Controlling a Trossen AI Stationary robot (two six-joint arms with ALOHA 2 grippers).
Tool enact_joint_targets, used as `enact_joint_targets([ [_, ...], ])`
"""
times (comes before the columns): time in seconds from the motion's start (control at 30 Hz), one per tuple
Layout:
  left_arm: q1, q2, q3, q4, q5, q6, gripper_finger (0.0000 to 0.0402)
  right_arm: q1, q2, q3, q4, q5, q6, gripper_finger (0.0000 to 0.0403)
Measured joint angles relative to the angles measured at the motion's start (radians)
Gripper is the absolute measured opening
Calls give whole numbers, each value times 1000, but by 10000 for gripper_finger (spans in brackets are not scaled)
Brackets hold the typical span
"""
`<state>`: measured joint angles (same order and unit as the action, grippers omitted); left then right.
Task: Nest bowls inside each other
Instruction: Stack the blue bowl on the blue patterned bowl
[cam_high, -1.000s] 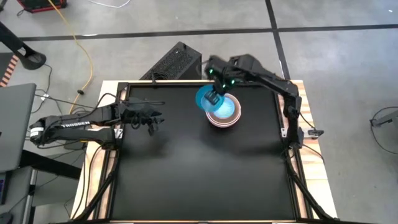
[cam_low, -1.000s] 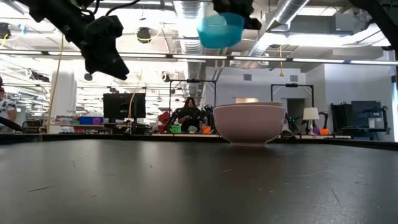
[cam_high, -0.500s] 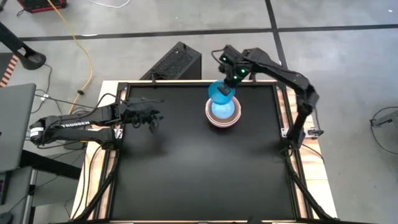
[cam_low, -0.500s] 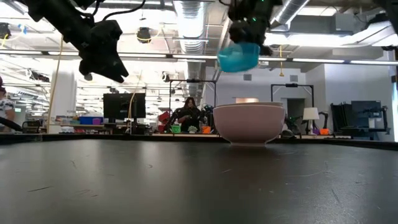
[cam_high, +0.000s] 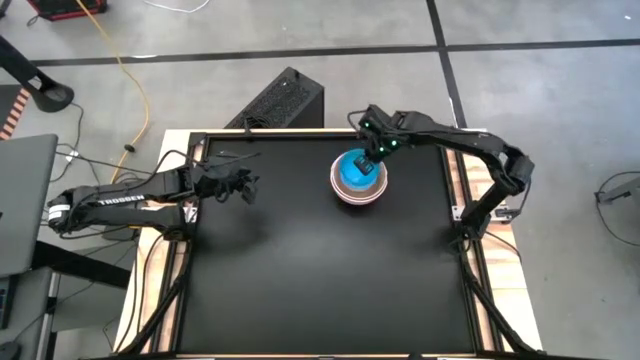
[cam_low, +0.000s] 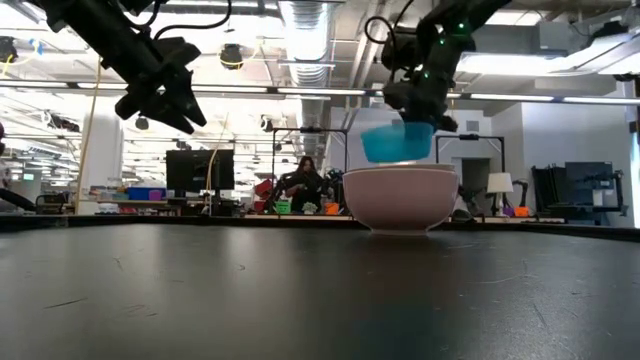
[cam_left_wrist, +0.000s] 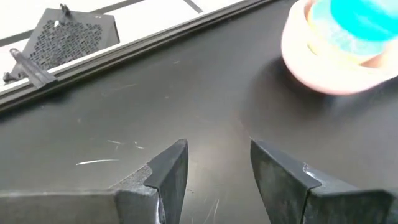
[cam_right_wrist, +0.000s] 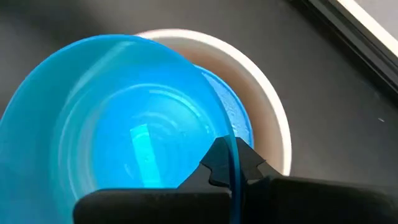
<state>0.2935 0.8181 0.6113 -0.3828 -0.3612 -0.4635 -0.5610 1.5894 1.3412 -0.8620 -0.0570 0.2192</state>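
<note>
A stack of nested bowls (cam_high: 358, 182) stands on the black table right of the middle, toward the far edge. Its outer bowl is pink (cam_low: 400, 198); a white rim (cam_right_wrist: 267, 112) and a bright blue bowl (cam_right_wrist: 241, 121) show inside it. My right gripper (cam_high: 378, 150) is shut on another bright blue bowl (cam_low: 397, 142) directly over the stack, its underside just above the stack's rim. My left gripper (cam_high: 243, 187) hangs open above the table's left part, nothing between its fingers (cam_left_wrist: 217, 168). My right gripper pinches the blue bowl's rim (cam_right_wrist: 231, 163) on the bowl's far right side, one finger inside the bowl and one outside. The fingers slant down from above. The bowl hangs open side up, nearly level, just over the stack.
A black perforated box (cam_high: 282, 100) lies beyond the table's far edge. Raised rails (cam_high: 462, 190) frame the table. The black surface (cam_high: 320, 280) near and left of the stack is bare. The low view shows a person (cam_low: 300, 185) far off in the room.
My right gripper has come down and toward the table's right with the blue bowl, from high and a little left of the stack to just above it. The bowl stays open side up. My left gripper has rolled about its own axis without leaving its place.
</note>
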Motion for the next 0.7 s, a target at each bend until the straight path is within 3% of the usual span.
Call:
enact_joint_targets([
  [0.37, 0, 0, 0, -1, -2, -105, 164, 15, 2, -60, 91, 121, 20, 0],
  [0.7, 0, 0, 0, -1, 14, -125, 164, 31, 2, -60, 94, 141, 27, 0],
])
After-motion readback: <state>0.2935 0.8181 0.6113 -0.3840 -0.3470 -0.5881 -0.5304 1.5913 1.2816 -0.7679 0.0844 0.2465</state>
